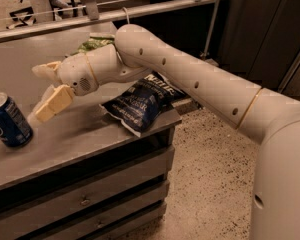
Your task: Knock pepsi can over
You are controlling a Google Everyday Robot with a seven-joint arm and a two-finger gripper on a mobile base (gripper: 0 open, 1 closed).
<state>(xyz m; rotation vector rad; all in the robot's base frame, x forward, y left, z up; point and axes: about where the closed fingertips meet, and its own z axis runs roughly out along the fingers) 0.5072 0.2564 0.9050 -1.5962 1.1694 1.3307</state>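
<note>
The pepsi can (9, 121) at the near left is glossy blue metal with a dull silver top. Just right of it, above the table (90, 139), hangs the gripper (44, 90), its spread fingers (54, 103) matt cream, on a smooth, matt off-white plastic arm (190, 79). The dark blue chip bag (140, 104) is crinkled, shiny film. The table top is smooth matt grey.

The single camera looks down from close beside the base of the arm (200, 84), facing along it toward 10 o'clock over the surface (90, 139), with the end effector (42, 89) at 9 o'clock near the pepsi can (9, 121).
</note>
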